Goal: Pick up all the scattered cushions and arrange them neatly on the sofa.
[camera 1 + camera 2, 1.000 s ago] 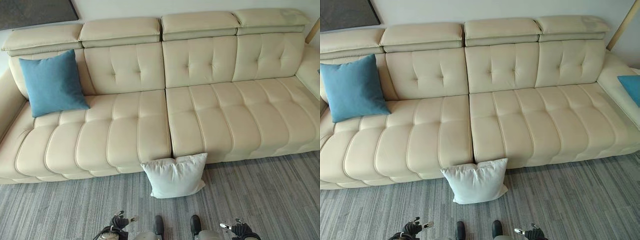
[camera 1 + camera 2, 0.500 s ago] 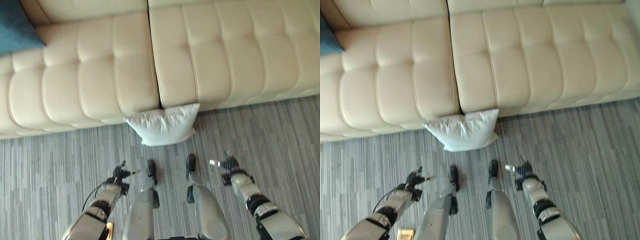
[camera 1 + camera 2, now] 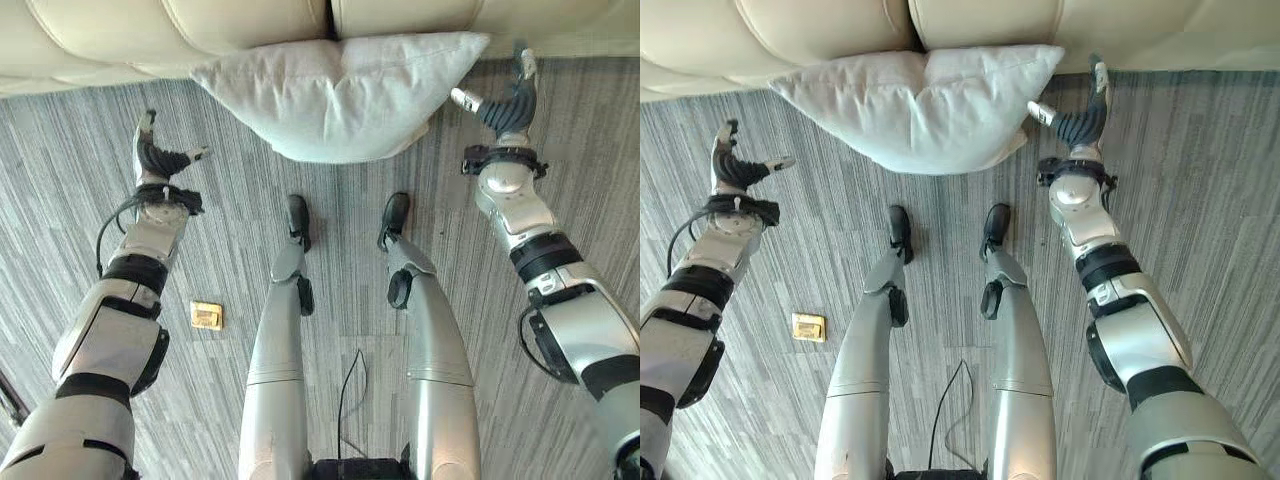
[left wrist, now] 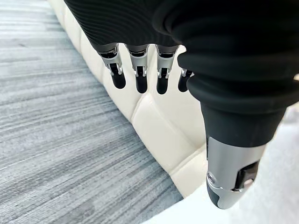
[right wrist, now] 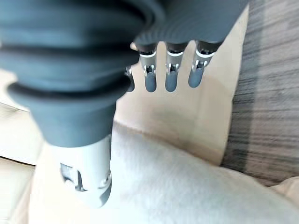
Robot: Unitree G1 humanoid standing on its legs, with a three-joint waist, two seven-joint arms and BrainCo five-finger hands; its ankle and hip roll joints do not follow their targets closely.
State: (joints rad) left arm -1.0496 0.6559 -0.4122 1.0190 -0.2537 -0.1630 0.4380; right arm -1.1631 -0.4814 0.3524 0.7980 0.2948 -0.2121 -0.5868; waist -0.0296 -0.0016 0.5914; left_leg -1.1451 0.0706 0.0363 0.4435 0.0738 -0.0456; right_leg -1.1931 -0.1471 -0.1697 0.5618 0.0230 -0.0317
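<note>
A white cushion (image 3: 340,92) leans on the grey carpet against the front of the cream sofa (image 3: 120,35), where its two seat sections meet. My left hand (image 3: 153,155) hovers open over the carpet, off the cushion's left corner with a gap between. My right hand (image 3: 507,100) is open beside the cushion's right corner, thumb pointing toward it. In the right wrist view the cushion (image 5: 187,186) lies just past the thumb (image 5: 88,177), and the sofa base shows beyond the fingers (image 5: 170,74). The left wrist view has the sofa front (image 4: 159,126) ahead of the straight fingers (image 4: 140,74).
Grey striped carpet (image 3: 80,260) covers the floor on both sides. A small brass floor plate (image 3: 207,315) sits in the carpet near my left arm. The sofa's front edge runs along the top of the eye views.
The head camera has tipped down and closer, so the sofa back and blue cushion have left the view. Both arms have reached forward, one to each side of the white cushion.
</note>
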